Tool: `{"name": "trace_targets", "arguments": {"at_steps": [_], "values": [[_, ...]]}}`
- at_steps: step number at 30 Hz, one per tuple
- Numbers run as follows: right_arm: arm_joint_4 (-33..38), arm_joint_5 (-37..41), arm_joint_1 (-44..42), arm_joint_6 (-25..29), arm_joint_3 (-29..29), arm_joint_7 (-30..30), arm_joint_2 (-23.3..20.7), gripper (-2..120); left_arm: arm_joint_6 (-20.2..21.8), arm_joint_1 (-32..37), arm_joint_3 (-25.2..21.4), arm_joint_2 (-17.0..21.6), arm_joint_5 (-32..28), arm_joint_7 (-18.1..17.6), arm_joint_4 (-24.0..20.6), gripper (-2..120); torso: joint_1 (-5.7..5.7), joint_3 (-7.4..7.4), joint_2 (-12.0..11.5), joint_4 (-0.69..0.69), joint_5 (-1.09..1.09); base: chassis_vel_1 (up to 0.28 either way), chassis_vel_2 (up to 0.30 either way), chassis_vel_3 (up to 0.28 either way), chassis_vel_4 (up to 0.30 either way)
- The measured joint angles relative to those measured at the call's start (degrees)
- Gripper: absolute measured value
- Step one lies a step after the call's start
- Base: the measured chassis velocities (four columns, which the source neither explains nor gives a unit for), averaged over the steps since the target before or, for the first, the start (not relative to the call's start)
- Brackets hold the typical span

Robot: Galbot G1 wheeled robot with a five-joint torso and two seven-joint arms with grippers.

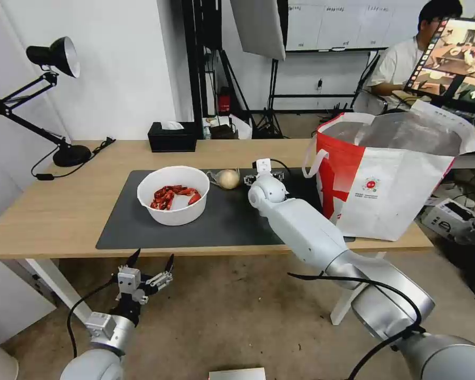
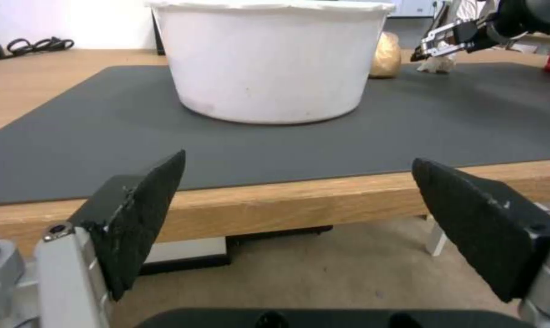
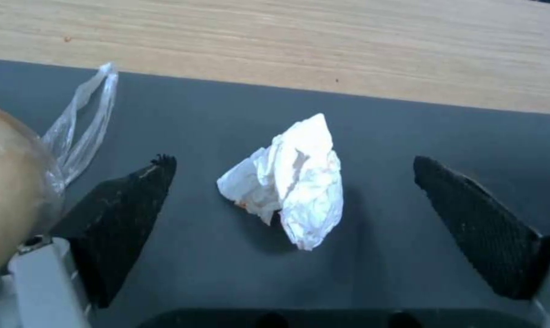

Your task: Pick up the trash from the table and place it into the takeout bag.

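A crumpled white tissue (image 3: 290, 182) lies on the dark grey mat (image 3: 409, 146), between the spread fingers of my open right gripper (image 3: 293, 160), which touches nothing. The wrapped beige bun (image 1: 228, 179) sits just left of that gripper. Left of the bun stands the white bowl (image 1: 172, 195) of red crayfish shells. My left gripper (image 1: 150, 264) hangs open and empty below the table's (image 1: 63, 211) front edge, facing the bowl (image 2: 269, 59). The white-and-red takeout bag (image 1: 385, 179) stands open at the table's right end, beside my right arm (image 1: 301, 221).
A black desk lamp (image 1: 58, 58) stands at the table's far left and a black tissue box (image 1: 172, 137) at the back edge. The bun and tissue lie between bowl and bag. A white table leg (image 1: 53, 285) is beside the left arm.
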Motion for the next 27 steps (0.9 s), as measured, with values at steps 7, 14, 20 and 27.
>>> {"name": "trace_targets", "arguments": {"at_steps": [7,14,20,27], "values": [[-0.48,-0.2,-0.21,0.46,0.22,0.27,0.29,86,-0.03,0.07,0.01,0.02,-0.02,0.0,-0.07,100,0.0,0.0,0.0,0.0,0.0,0.0,0.0,0.0,0.0],[-0.54,-0.5,-0.64,0.67,0.36,0.3,0.41,61,-0.04,0.01,0.15,0.11,-0.04,0.0,-0.08,100,0.0,0.0,0.0,0.0,0.0,0.0,0.0,0.0,0.0],[-0.5,-0.68,-0.85,0.76,0.38,0.3,0.41,41,-0.03,-0.16,0.4,0.19,-0.05,0.02,-0.01,100,0.0,0.0,0.0,0.0,0.0,0.0,0.0,0.0,0.0],[0.22,-0.79,-1.23,1.28,0.39,0.36,0.27,15,-0.04,-0.31,0.53,0.39,-0.14,0.05,0.05,100,0.0,0.0,0.0,0.0,0.0,0.0,0.0,0.0,0.0]]}}
